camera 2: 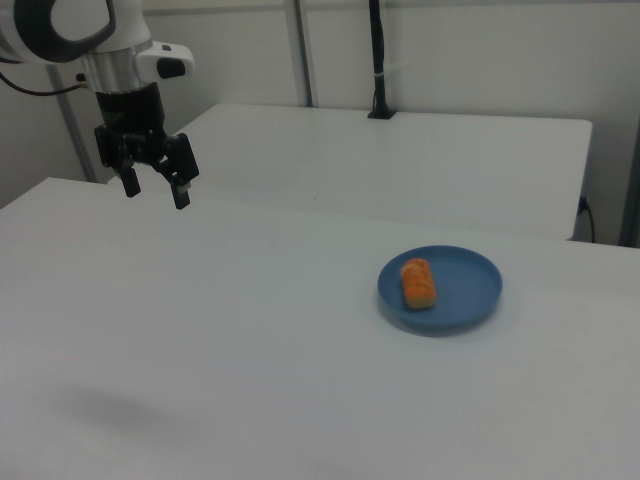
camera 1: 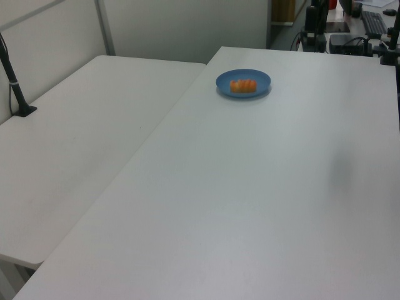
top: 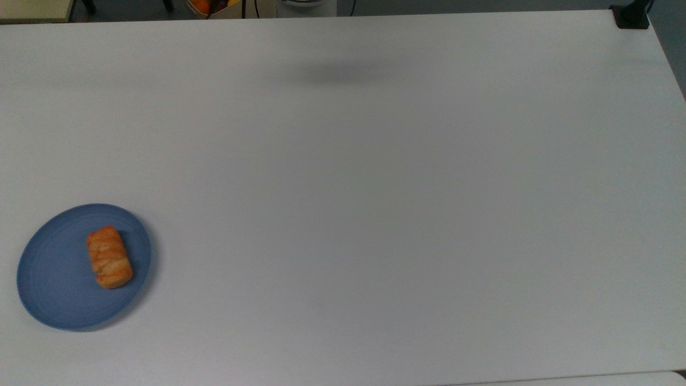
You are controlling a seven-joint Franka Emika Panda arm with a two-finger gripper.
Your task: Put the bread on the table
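The bread [top: 110, 257], a small golden-orange ridged roll, lies on a round blue plate [top: 53, 279] at the top view's lower left. The left view has the bread [camera 1: 243, 85] on the plate [camera 1: 261, 77] at the far end of the white table [camera 1: 262, 187]. In the right view the bread [camera 2: 418, 283] rests on the left half of the plate [camera 2: 465, 285]. My gripper [camera 2: 155, 192] hangs high above the table [camera 2: 200, 330] at the right view's upper left, far from the plate, open with nothing between its fingers.
A second white table [camera 1: 81, 144] adjoins on the left view's left, carrying a black clamped pole [camera 1: 15, 87]. Another black clamp [top: 631, 16] sits at the top view's upper right corner. Dark equipment [camera 1: 350, 31] stands beyond the left view's far edge.
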